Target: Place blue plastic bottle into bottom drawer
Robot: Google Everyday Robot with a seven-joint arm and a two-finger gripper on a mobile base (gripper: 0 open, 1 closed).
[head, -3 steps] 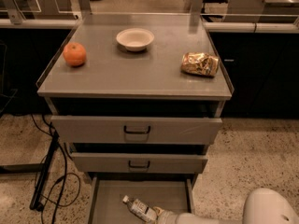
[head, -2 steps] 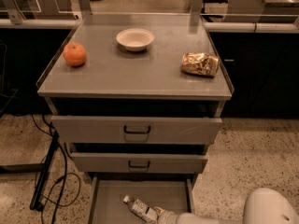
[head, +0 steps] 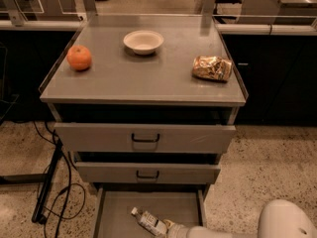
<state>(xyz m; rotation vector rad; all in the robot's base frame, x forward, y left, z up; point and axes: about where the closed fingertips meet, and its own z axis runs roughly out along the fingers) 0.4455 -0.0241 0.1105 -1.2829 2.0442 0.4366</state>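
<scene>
The blue plastic bottle (head: 147, 221), clear with a white cap and a white-and-blue label, lies slanted inside the open bottom drawer (head: 119, 205), cap toward the upper left. My gripper (head: 171, 227) is at the bottle's lower right end, touching or very close to it, at the bottom edge of the camera view. The white arm (head: 218, 231) reaches in from the right along the bottom edge. The bottle's base is hidden by the gripper.
Two upper drawers (head: 144, 138) with dark loop handles are slightly pulled out above the bottom drawer. On the cabinet top (head: 148, 78) sit an orange (head: 79, 57), a white bowl (head: 143, 41) and a golden foil snack bag (head: 212, 68). Black cables (head: 52, 192) lie on the floor at left.
</scene>
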